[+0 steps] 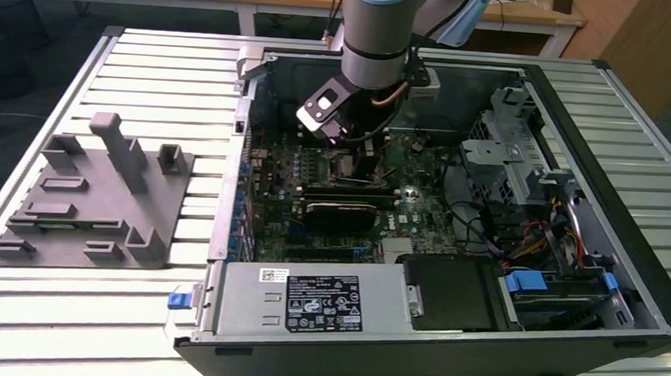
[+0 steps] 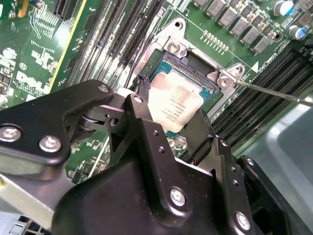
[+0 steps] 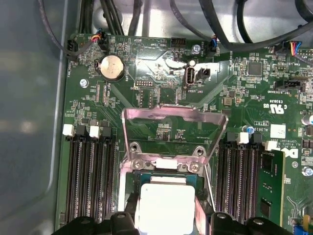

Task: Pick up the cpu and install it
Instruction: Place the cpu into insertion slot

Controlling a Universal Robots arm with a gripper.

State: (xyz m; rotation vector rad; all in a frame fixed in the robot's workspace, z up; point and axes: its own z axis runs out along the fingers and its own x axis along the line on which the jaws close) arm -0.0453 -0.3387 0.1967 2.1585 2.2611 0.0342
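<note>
Hand (image 2: 171,112) grips the cpu (image 2: 177,100) by two opposite edges at the open socket (image 2: 193,63) on the motherboard (image 2: 39,58), so seating seems in hand, likely calling for square alignment and gentle lowering.

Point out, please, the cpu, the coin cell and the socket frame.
cpu (image 2: 177,104): second wrist view, middle of its silver top.
coin cell (image 3: 111,67): first wrist view, centre of its face.
socket frame (image 3: 173,114): first wrist view, its crossbar.
</note>
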